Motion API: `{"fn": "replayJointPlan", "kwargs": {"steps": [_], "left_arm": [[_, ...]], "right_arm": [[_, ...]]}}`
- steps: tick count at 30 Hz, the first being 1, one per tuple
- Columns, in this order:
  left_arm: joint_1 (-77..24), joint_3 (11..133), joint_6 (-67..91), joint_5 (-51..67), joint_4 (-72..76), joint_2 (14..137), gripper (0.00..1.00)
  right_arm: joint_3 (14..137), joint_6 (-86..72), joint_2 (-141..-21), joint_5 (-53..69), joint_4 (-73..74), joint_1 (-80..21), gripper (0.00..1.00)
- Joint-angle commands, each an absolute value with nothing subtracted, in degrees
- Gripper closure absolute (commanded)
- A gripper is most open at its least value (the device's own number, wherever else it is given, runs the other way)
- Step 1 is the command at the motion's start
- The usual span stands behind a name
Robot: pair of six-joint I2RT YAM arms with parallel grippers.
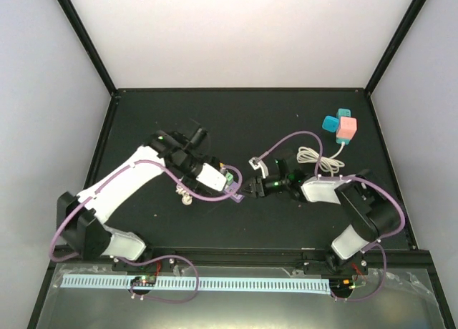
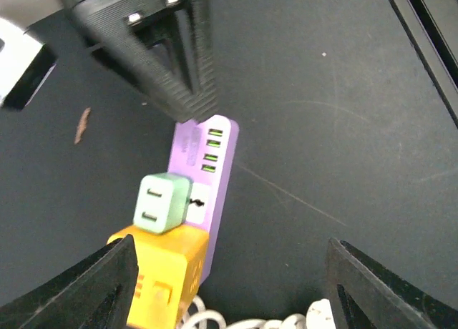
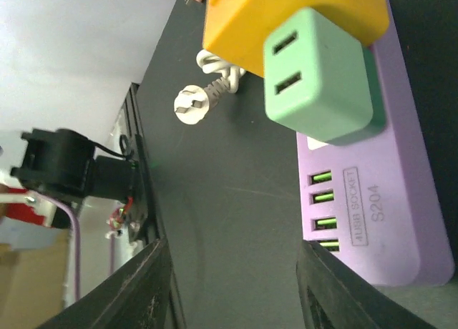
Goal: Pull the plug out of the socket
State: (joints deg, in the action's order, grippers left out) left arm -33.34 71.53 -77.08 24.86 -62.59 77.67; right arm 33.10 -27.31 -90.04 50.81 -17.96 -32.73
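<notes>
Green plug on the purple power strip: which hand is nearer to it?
Left. The left hand has the green plug just ahead of its fingers; the right hand is at the far end of the purple strip, by the USB ports.

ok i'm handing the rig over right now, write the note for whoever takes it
Left hand: open, fingers either side of the purple power strip at its adapter end, gripping nothing.
Right hand: open, at the strip's USB end, holding nothing.
Things: mint-green plug seated in the strip, beside an orange adapter.
Done: both hands are at the strip.
Left: steady the strip, grip the plug, pull it out.
</notes>
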Motion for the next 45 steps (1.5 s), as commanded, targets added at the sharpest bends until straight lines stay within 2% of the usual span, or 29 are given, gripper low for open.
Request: {"fn": "replayJointPlan", "kwargs": {"steps": [1,5,12,17,26,32,39,45], "left_arm": [[-38.2,74.6,-81.0,18.7,-61.1,82.6,0.29],[-41.2,77.9,-80.5,15.8,-58.9,87.2,0.33],[-44.7,80.6,-80.7,4.2,-57.6,95.9,0.41],[-45.0,82.3,-80.3,3.1,-54.5,98.9,0.41],[-45.4,84.2,-80.5,-1.5,-54.4,103.9,0.39],[-45.7,84.0,-80.3,-1.3,-54.7,105.6,0.39],[-46.8,83.5,-79.7,-2.9,-55.0,107.2,0.57],[-46.9,83.0,-79.8,-4.8,-53.9,108.0,0.58]], "right_arm": [[32.1,-37.6,-92.9,54.9,-27.4,-32.5,0.52],[31.0,-40.5,-94.0,53.9,-31.4,-32.5,0.60],[31.3,-40.8,-96.8,52.0,-31.5,-32.5,0.72],[32.0,-43.3,-97.9,50.7,-33.1,-32.5,0.74],[32.6,-47.3,-100.7,49.2,-35.7,-32.5,0.84],[32.0,-49.6,-102.1,48.9,-38.4,-32.8,0.87],[33.7,-47.5,-103.2,47.1,-33.5,-32.8,0.88],[34.4,-47.7,-103.1,47.2,-33.0,-33.9,0.88]]}}
